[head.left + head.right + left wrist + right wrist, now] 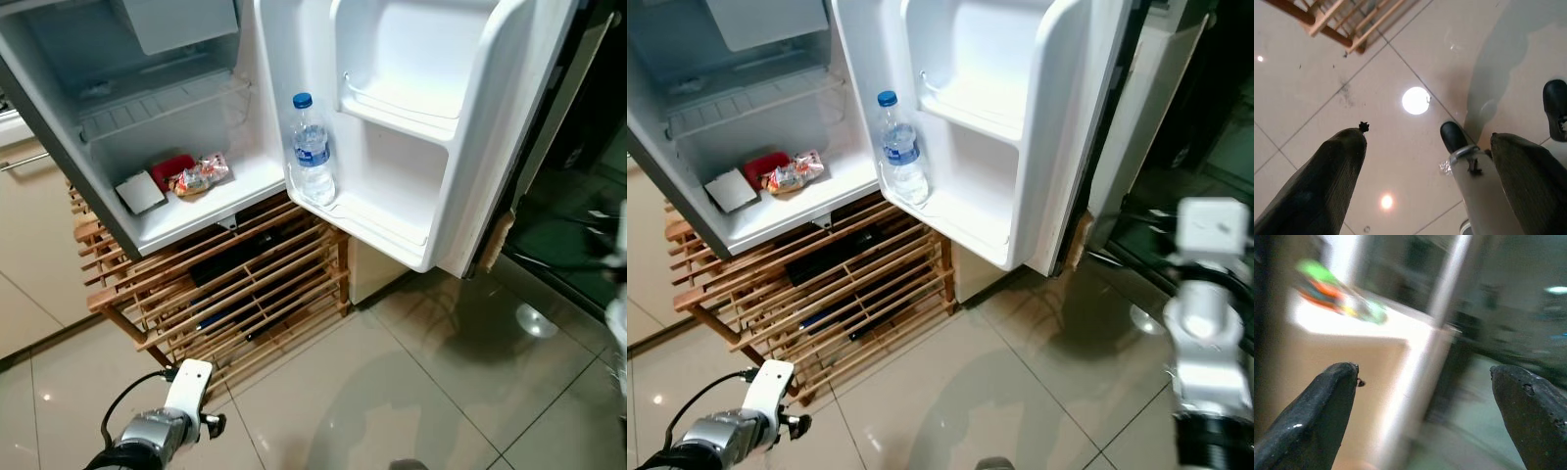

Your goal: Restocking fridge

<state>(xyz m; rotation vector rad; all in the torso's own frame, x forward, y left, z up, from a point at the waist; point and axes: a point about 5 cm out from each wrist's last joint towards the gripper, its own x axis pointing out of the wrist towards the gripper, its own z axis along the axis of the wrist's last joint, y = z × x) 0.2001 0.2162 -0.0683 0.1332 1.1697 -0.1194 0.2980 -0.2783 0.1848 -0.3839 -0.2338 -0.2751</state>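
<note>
Fridge (118, 235) at upper left of the left eye view, open, standing on a wooden slatted rack (235, 294). Door (431, 147) swung wide toward upper centre and right. Water bottle (312, 152), blue cap, upright in the lowest door shelf at its inner end, near the hinge side. On the fridge floor: red pack (172, 168), snack packet (202, 175) touching it on its right, and a flat grey box (141, 192) just to the left and in front. Wire shelf (157, 106) above them, bare as far as visible. Dark items lying inside the rack, too dim to identify.

Left arm (157, 426) low at bottom left of the eye views, over glossy tiled floor (392, 372), short of the rack. Left gripper (1427, 142) in its wrist view: fingers spread wide, holding nothing, aimed down at the tiles; rack corner at the top edge of that view, black foot and silver leg beneath.

Right arm (1207, 323) raised at the right edge of the right eye view, beside the door's outer edge. Right gripper (1425, 374) in its wrist view: fingers wide apart, nothing between them; background blurred, a pale counter with a colourful packet (1337, 296) on it.
</note>
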